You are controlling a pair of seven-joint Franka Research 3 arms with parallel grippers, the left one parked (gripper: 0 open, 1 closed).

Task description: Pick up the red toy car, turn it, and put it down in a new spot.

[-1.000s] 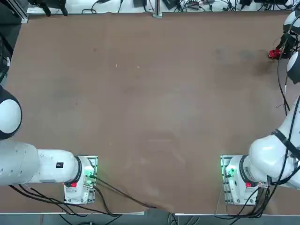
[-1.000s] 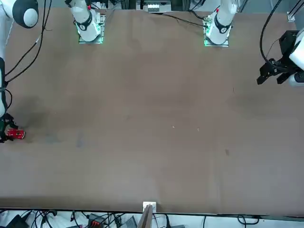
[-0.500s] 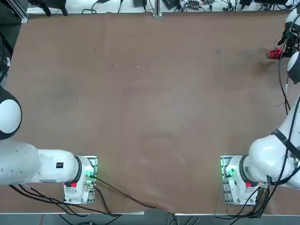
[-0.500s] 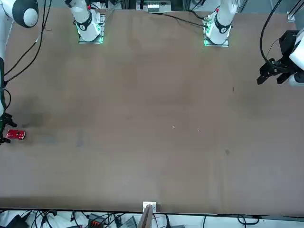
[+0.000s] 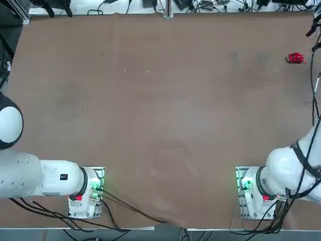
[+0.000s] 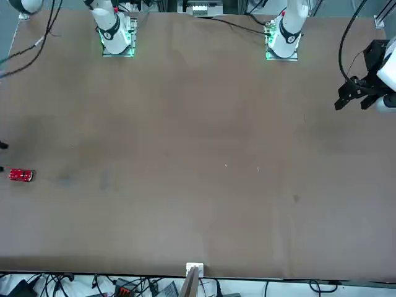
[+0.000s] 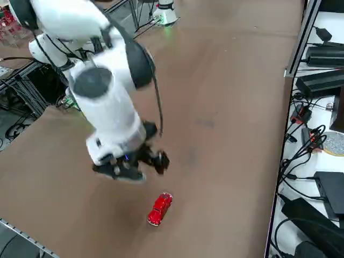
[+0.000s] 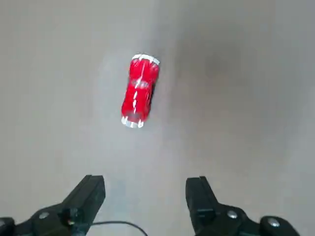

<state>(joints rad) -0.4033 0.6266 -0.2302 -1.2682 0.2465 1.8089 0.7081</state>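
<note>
Tiny glossy red toy car [image 7: 159,208] sat alone on brown tabletop [image 7: 226,107], right gripper [image 8: 146,196] hovered above it, fingers spread, holding nothing.

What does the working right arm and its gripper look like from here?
The right arm has glossy white rounded shells with dark grey joint caps and a black cable looping down its side. Its base is white with a green light and a red button. The right gripper has two black fingers.
</note>
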